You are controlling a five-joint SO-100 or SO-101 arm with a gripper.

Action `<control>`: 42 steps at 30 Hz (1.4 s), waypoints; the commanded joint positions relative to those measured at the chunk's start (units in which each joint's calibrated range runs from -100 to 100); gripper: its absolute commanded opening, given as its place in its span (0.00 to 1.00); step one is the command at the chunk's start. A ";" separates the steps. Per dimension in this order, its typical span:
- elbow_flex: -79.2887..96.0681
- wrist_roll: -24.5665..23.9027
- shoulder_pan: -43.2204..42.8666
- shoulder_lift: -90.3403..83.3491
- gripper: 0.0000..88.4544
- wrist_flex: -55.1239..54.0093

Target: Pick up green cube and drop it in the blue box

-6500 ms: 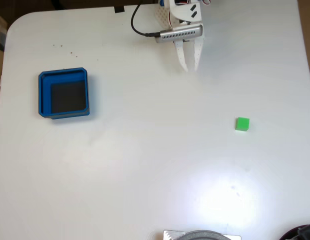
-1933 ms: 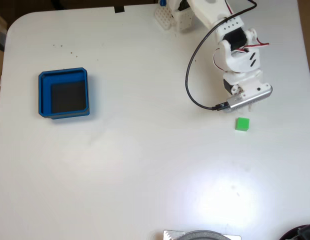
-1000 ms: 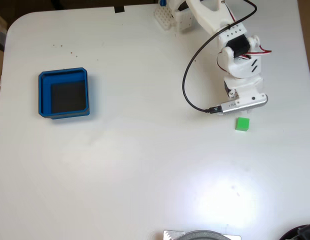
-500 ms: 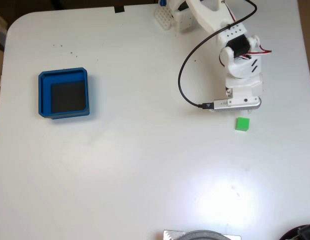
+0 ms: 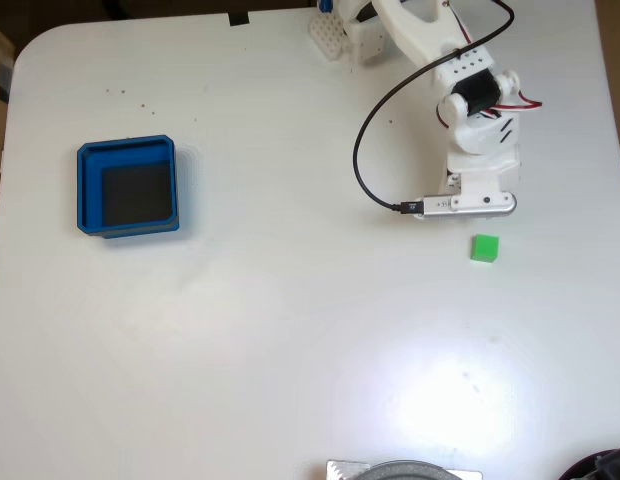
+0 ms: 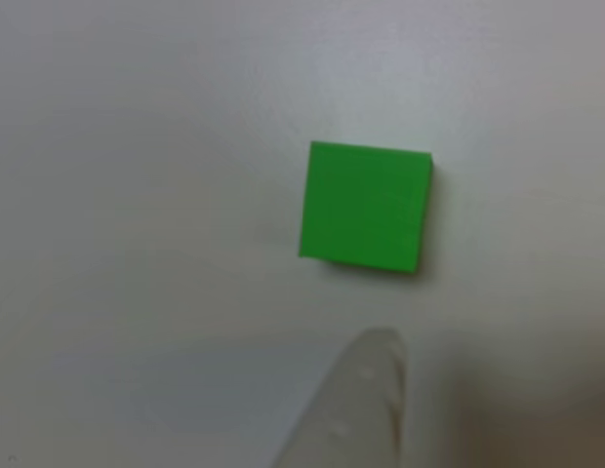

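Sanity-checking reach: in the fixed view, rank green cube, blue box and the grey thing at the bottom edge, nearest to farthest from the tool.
1. Green cube, just below the tool.
2. Grey thing, bottom edge, lower left of the tool.
3. Blue box, far left.

A white surface (image 5: pixel 290 330) with rounded corners spans the fixed view; a bright glare patch lies near its lower edge, and dark floor shows beyond its top-left corner.
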 commanded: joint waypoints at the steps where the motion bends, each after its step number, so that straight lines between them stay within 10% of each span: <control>1: -4.04 0.05 -0.31 -0.82 0.35 0.57; 42: -29.54 -0.29 -2.53 24.18 0.35 0.41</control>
